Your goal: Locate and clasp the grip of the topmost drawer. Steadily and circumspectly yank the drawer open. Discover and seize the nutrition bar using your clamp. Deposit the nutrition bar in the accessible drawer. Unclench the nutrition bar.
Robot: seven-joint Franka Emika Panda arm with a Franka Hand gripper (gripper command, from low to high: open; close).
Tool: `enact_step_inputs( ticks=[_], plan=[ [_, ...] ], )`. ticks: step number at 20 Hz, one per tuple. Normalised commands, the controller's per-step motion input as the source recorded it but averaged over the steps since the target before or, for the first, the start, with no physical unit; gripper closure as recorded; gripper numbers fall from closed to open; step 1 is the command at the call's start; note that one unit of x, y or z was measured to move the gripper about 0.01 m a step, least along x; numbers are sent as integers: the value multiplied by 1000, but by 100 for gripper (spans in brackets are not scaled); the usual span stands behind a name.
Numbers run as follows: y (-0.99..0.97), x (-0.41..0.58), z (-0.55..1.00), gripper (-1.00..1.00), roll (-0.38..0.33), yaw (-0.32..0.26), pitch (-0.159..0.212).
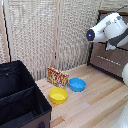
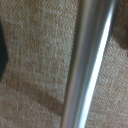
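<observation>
Wooden table [image 1: 95, 100]: one nutrition bar [image 1: 57, 76], two bowls [image 1: 67, 90].

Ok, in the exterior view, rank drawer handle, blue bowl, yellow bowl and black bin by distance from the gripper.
1. Drawer handle, right at the wrist camera.
2. Blue bowl, mid-table.
3. Yellow bowl, further to the view's left.
4. Black bin, far left.
</observation>
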Motion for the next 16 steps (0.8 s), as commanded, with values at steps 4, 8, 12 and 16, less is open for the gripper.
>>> enact_step_inputs(
  ticks=[4,8,12,16],
  plan=[
    [-61,0,8,100,0,0,0],
    [-18,31,49,100,21,-25,10],
    [179,121,29,100,3,-89,52],
    [615,212,13,100,119,-79,85]
  ],
)
